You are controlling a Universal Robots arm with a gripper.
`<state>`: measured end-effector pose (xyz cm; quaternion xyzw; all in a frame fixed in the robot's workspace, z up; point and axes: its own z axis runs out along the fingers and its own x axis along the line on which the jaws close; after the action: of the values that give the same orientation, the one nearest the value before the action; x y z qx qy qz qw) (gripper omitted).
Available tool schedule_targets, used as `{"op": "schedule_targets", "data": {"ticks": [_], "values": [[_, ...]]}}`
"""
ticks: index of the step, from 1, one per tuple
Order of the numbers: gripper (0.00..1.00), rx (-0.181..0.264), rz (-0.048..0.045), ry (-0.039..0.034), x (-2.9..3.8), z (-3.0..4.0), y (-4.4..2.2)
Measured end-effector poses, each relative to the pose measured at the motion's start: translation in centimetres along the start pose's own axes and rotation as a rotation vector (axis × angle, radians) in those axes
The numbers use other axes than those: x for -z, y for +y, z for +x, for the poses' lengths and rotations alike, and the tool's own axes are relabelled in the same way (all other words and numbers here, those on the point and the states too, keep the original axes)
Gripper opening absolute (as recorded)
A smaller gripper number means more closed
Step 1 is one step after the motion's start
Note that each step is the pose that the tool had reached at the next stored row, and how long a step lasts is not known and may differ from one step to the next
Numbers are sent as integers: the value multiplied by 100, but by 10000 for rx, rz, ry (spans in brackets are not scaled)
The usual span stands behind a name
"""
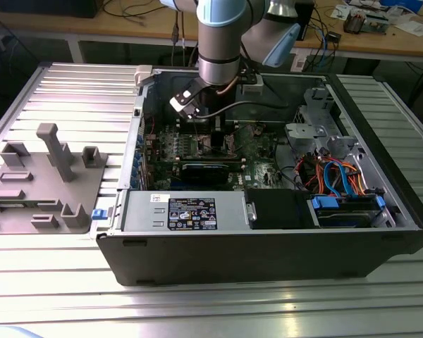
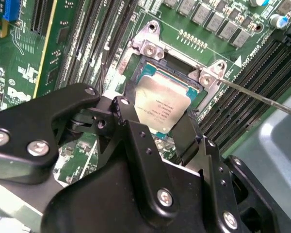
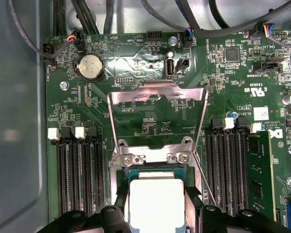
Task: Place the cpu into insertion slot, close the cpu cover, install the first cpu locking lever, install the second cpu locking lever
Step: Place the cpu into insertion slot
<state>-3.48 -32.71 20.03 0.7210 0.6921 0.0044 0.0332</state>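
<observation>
My gripper (image 2: 160, 115) is shut on the cpu (image 2: 161, 99), a small square chip with a dull silver top, with one black finger (image 2: 128, 116) on each of two opposite edges. The chip sits at or just above the insertion slot (image 2: 136, 65), a dark socket with a silvery rim in the green board; I cannot tell whether it is seated. In the first wrist view the cpu (image 3: 156, 199) lies just beyond the hinge of the cpu cover (image 3: 157, 92), which stands swung open. A thin wire lever (image 2: 262, 97) sticks out beside the socket. In the exterior view the gripper (image 1: 213, 137) reaches down into the case.
Long black memory slots (image 3: 80, 174) flank the socket, with a fitted module (image 3: 257, 170) on one side. A coin battery (image 3: 89, 65) and cables (image 3: 111, 14) lie beyond the cover. The case wall (image 1: 268, 253), power supply (image 1: 190, 211), drive cage (image 1: 338, 176) and grey fixture tray (image 1: 42, 183) surround the work.
</observation>
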Motion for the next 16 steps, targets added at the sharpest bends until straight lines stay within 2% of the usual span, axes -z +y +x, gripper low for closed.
{"op": "schedule_targets", "data": {"ticks": [6, 8, 12, 16], "values": [[54, 166, -4, 0, -7, 6, -3], [54, 400, -14, 10, -10, 13, -2], [54, 405, -10, 1, -46, 11, -6], [54, 406, -6, -1, -52, 9, -8]]}}
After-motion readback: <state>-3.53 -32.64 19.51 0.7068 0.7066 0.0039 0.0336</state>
